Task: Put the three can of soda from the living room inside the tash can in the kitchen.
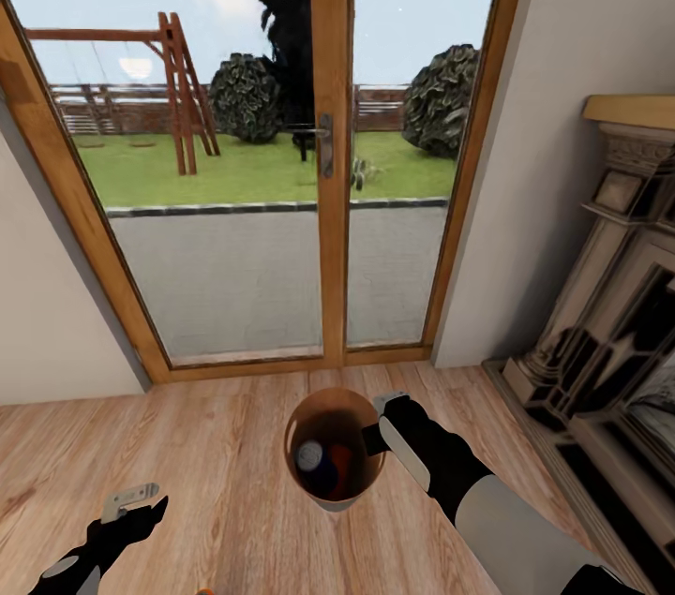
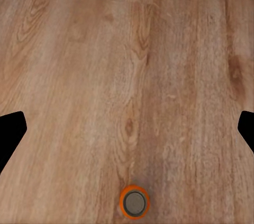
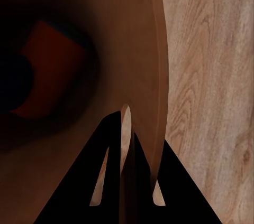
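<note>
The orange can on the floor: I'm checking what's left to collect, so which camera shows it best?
The left wrist view: the orange can stands upright on the wood floor, silver top facing the camera. The head view catches just an orange sliver at its bottom edge, near the left gripper.

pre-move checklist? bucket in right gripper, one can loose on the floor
1. Right gripper clamped on bucket rim: ok.
2. Bucket upright, off the floor: ok.
3. Cans in bucket, blue can plus an orange can: ok, two seen.
4. Third can collected: not ok, it stands on the floor under the left gripper.
5. Left gripper open, empty: ok.
6. Fingers centred over that can: not ok, can sits off-centre in the left wrist view.
</note>
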Available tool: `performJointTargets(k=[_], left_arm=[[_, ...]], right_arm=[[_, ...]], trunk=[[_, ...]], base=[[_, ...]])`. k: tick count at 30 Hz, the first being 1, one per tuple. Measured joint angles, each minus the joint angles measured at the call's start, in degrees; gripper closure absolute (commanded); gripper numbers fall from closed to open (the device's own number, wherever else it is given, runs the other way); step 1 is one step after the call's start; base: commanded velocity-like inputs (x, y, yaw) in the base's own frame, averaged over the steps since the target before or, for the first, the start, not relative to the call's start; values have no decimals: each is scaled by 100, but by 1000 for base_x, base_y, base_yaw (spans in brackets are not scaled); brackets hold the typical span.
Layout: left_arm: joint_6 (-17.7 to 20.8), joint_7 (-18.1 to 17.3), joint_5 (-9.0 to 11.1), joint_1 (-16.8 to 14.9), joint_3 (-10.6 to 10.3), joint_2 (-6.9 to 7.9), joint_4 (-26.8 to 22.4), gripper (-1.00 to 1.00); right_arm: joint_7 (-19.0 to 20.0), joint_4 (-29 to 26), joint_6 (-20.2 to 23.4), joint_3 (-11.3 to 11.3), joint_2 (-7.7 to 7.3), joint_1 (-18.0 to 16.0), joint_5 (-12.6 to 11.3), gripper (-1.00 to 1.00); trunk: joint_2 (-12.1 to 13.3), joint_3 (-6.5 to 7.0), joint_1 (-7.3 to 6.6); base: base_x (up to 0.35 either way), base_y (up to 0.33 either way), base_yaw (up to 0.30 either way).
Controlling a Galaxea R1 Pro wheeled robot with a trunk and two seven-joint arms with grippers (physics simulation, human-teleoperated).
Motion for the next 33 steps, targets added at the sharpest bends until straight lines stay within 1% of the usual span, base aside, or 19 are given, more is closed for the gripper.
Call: performJointTargets(k=[4,9,33], left_arm=[[0,0,0,0,2,0,0,-100],[0,-5,0,0,1,0,0,-100],[-4,-9,0,0,-7,0,0,-100]], right_arm=[[1,0,-3,0,0,0,-15,100],[2,0,-1,0,0,1,-3,100],[-14,-7,28,-6,-8,1,6,100]], trunk=[[0,0,0],[-199,-94,109],[-1161,-729,637]], base=[[2,0,0],[0,0,0],[0,0,0]])
